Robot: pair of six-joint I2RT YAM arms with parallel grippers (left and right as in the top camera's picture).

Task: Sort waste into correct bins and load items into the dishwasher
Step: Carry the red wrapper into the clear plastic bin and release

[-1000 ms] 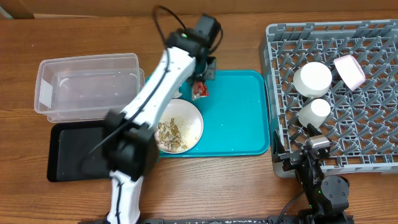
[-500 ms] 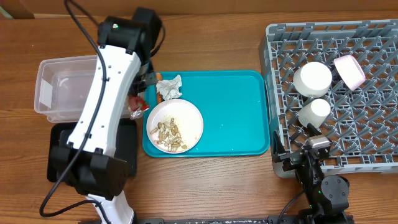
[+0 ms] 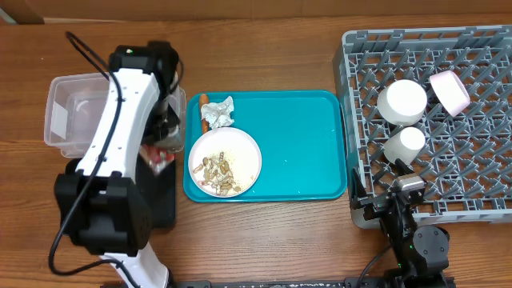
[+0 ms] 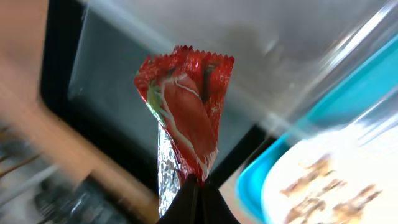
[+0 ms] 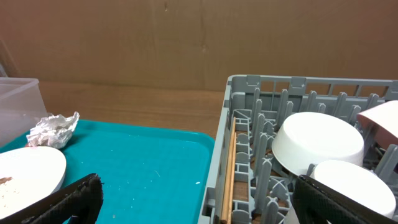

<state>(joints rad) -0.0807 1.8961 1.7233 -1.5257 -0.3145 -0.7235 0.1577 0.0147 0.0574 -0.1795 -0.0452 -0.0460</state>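
Brown wooden counter [image 3: 280, 240], plain brown board behind it in the right wrist view. Layout from overhead: teal tray [image 3: 304, 152] at centre, clear tub [image 3: 72, 112] at 9 o'clock, black tray [image 3: 80, 200] just below it toward 8, grey dish rack [image 3: 480, 184] at 3 o'clock. Left jaws: together, clamped on the lower edge of the red foil wrapper [image 4: 186, 112], which hangs in the air over the black tray's 1 o'clock corner, close by the tub's near wall; not yet released. Right jaws: wide apart, holding nothing, parked low at the rack's 7 o'clock corner. Done, as far as I can judge: white bowl [image 3: 402, 102], white cup [image 3: 404, 144] and a pale tilted bowl [image 3: 450, 90] sit in the rack toward 11 o'clock; chopsticks [image 5: 229, 174] appear to lie along its 9 o'clock edge. Left: drop the wrapper; crumpled napkin [image 3: 219, 113] and orange food piece [image 3: 203, 102] lie side by side at the teal tray's 11 o'clock corner; white plate [image 3: 240, 156] at its 7 o'clock corner carries the beige scraps [image 3: 218, 174], so it needs scraping, then racking. No waste that I can make out in either bin. Estimate: dishes mostly loaded, waste sorting barely begun.
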